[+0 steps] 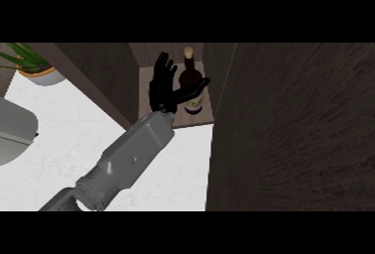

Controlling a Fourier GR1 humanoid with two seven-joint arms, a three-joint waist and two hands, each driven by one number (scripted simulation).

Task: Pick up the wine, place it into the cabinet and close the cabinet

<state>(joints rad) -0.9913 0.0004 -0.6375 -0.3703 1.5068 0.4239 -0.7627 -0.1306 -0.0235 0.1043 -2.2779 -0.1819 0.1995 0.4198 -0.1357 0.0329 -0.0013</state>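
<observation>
- The door [293, 129] is the largest thing in view. It is a flat panel of dark brown wood with fine grain that fills the right side and stands swung open.
- The counter [81, 124] is white and faintly mottled. It spreads over the left and lower middle and runs up to the foot of the cabinet.
- The cabinet [99, 74] is of the same dark wood, with a slanting side wall at the left and a lighter brown shelf inside. Its opening is narrow and sits at the top centre, and the only thing in it is the wine.
- The forearm [128, 154] is smooth grey and tapered. It comes in from the lower left edge and rises on a slant to the cabinet's mouth.
- A rounded grey object [15, 131] lies on the counter at the left edge, partly cut off, and I cannot tell what it is.
- A plant [22, 57] with thin green leaves stands in a round pale pot with an orange band [40, 75] at the top left corner.
- The left hand [162, 89] is black and held upright inside the opening, just left of the wine. Its fingers are straight and spread, pointing away into the cabinet. Its thumb reaches right across the front of the bottle and is not curled round it.
- The wine [189, 75] is a dark bottle with a slim pale-topped neck and a light label low on its body. It stands upright on the shelf, near the right wall.
</observation>
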